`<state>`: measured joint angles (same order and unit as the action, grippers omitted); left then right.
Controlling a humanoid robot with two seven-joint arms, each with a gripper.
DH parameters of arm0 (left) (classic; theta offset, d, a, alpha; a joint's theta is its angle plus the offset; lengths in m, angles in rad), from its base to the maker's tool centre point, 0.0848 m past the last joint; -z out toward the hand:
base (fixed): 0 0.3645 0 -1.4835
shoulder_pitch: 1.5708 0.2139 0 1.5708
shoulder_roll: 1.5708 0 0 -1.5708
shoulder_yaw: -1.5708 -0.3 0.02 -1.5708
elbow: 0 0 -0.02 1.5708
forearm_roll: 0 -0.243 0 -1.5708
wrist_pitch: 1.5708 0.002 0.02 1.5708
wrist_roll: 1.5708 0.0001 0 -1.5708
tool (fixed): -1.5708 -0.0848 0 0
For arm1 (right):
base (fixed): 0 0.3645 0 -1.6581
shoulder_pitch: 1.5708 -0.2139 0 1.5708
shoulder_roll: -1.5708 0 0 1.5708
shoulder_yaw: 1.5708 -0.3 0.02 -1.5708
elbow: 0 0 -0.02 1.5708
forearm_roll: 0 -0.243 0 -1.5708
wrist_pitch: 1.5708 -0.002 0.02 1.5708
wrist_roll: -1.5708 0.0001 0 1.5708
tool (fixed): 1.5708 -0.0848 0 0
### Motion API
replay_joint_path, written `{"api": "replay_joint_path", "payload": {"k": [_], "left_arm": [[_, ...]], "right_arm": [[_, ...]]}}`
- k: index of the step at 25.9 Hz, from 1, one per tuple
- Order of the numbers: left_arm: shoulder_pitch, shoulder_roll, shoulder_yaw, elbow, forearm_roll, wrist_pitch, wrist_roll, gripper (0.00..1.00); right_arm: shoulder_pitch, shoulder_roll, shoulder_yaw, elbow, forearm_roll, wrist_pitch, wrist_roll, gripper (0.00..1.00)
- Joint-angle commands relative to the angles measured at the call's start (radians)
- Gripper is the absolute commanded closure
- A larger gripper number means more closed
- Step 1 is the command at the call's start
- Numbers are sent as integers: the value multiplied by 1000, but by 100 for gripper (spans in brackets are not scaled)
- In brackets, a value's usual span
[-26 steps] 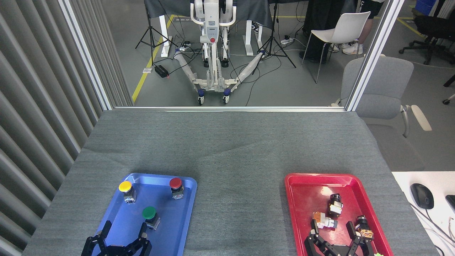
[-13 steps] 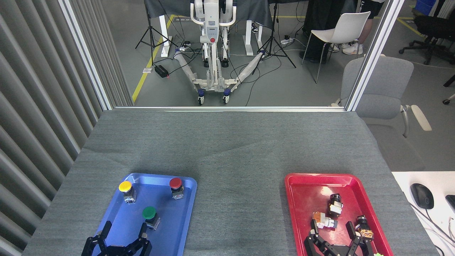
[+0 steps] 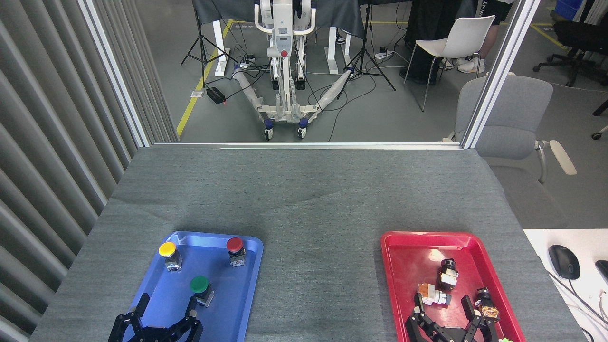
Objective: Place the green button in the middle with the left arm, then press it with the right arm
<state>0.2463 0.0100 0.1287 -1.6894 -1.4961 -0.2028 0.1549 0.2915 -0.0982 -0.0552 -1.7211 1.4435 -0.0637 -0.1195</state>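
- Green button (image 3: 200,287) sits upright in the blue tray (image 3: 247,280), in its lower middle. Yellow button (image 3: 169,254) is at about 11 o'clock from it, red button (image 3: 235,249) at about 1 o'clock; both stand apart from it.
- Left gripper (image 3: 166,306) hovers over the near end of the blue tray, fingers spread wide. The right-hand fingertip (image 3: 191,315) lies just beside the green button's base, at roughly 7 o'clock from it. No contact that I can make out; nothing between the fingers.
- Right gripper (image 3: 442,304) hangs over the near end of the red tray (image 3: 399,285), fingers spread and empty. Small switch parts (image 3: 446,275) lie in the tray around its tips; whether a tip touches one I cannot tell.
- The middle (image 3: 320,266), the bare grey cloth between the two trays, holds nothing.
- Progress, as I judge it: nothing done. Button not grasped, not lifted, not placed, not pressed.
- Left to do: shift the left gripper toward 1 o'clock to straddle the green button, close on the base, carry it toward 3 o'clock onto the cloth, release. Then the right gripper swings toward 9 o'clock and presses the cap.
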Motion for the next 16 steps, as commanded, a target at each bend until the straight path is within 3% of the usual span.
{"api": "replay_joint_path", "payload": {"k": [1,7,16], "left_arm": [[-4,-9,-3,4,2,0,2,0],[-10,-51,3,22,-1,6,29,0],[-27,-41,2,51,2,-1,29,1]], "right_arm": [[0,0,0,0,0,-1,0,0],[0,0,2,0,0,-1,0,0],[0,-6,2,0,12,-4,0,0]]}}
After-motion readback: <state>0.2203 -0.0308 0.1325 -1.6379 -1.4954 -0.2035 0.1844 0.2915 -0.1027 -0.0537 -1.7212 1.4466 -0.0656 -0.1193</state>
